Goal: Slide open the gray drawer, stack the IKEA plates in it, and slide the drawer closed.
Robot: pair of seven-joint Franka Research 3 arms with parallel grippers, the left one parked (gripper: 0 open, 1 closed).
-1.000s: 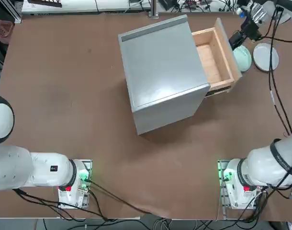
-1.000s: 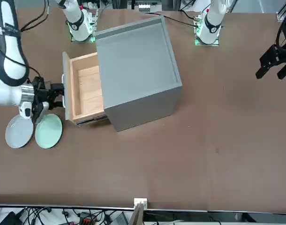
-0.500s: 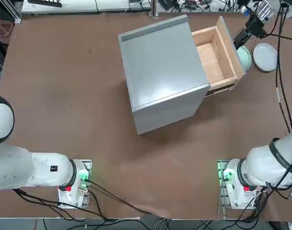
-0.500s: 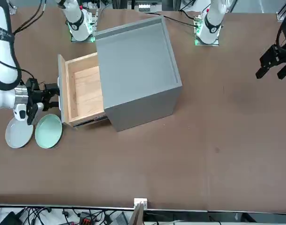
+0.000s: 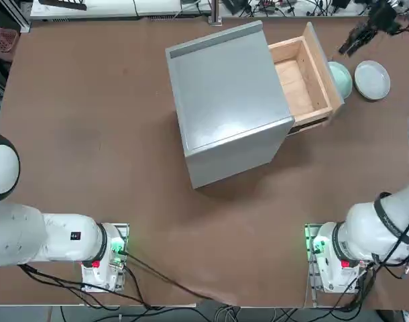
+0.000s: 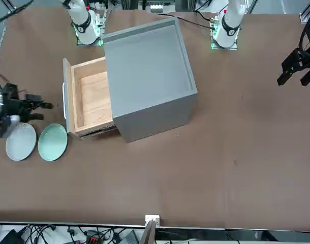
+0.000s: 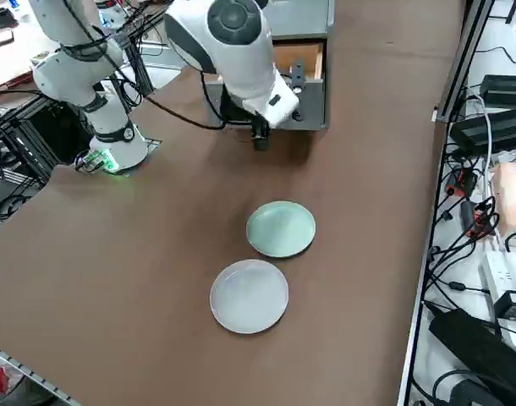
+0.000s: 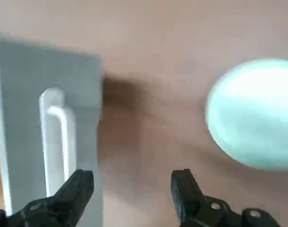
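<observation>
gray drawer [image 6: 94, 100] pulled open, mint [image 6: 52, 142] and whitish [image 6: 21, 142] plates lying beside it

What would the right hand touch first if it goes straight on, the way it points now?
Probably the brown tabletop: the right hand points down beside the gray drawer's front, near the mint green plate. Its height is unclear.

No lettering, label, brand, number or sign can be read anywhere in these views.
</observation>
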